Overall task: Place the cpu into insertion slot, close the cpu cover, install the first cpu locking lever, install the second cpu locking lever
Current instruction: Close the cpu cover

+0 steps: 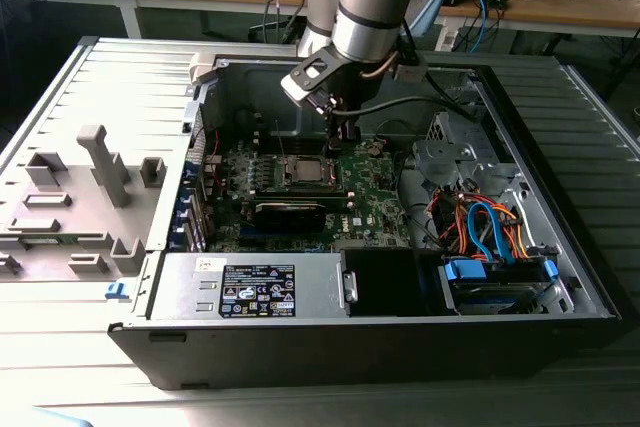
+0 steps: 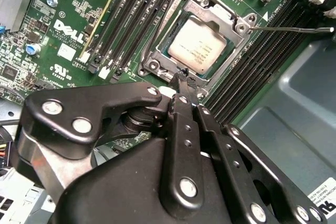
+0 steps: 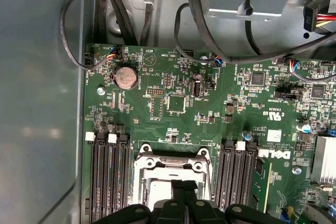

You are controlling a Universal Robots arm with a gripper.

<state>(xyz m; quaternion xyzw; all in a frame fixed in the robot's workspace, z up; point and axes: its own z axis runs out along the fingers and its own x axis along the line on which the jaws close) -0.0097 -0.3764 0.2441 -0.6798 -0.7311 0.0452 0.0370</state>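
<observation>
At the exterior view's left, a grey moulded tray (image 1: 90,187) lies beside the open computer case (image 1: 250,292). On the case's green board, the cpu (image 2: 197,44) sits in the insertion slot (image 2: 170,53), with the cpu cover (image 2: 234,51) flat around it. The pincer (image 2: 181,80), tips together, is at the cover's edge. Farther right, one locking lever (image 2: 294,29) juts free.

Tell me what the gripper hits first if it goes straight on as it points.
Most likely the near edge of the cpu cover, closed over the cpu; in the second wrist view the gripper points right at it. Contact is unclear.
</observation>
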